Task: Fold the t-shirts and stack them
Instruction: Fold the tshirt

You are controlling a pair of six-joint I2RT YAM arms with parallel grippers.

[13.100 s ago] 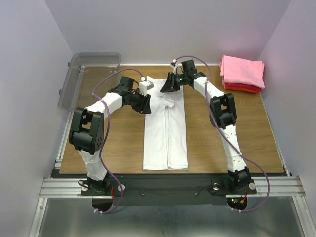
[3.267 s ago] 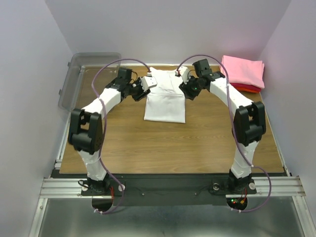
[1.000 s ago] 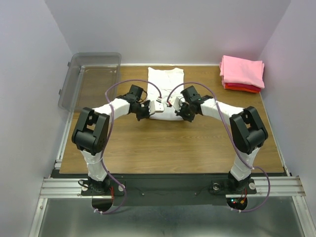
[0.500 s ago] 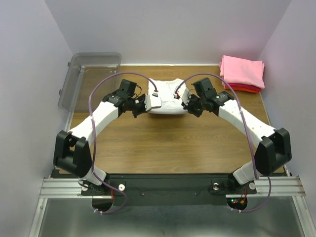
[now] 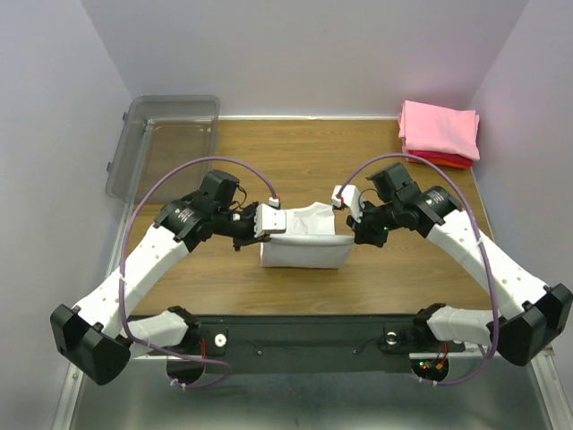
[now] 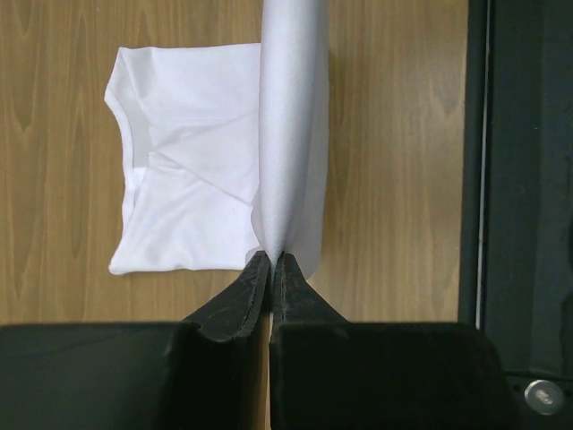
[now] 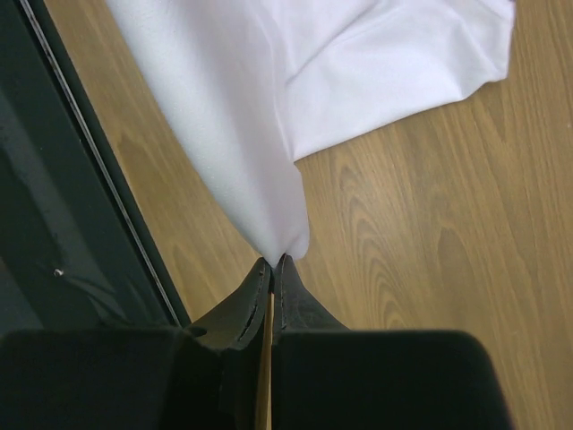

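One white shirt [image 5: 304, 240] is in hand. It lies at the near middle of the table [image 5: 403, 269], already narrowed to a small rectangle, with one edge raised and stretched between the two arms. The rest rests flat, collar showing in the left wrist view [image 6: 197, 188].

The left gripper [image 5: 266, 219] is pinched tight on the raised edge's left corner, and its wrist view shows cloth rising straight from the closed tips [image 6: 271, 258]. The right gripper [image 5: 351, 210] is likewise clamped on the right corner [image 7: 273, 262].

The pink shirt [image 5: 439, 128] sits folded on the red shirt [image 5: 439, 159] at the far right corner, well apart. The bin [image 5: 166, 134] stands at the far left.

Step, as judged: the last crosswise fold of the third shirt (the other two look finished). The next move calls for both arms to lay the held edge down together, square over the flat part, then let go. Uneven travel would skew the fold.

Against half a second earlier, the shirt has come from the far middle toward the near edge, and both arms have drawn back with it.
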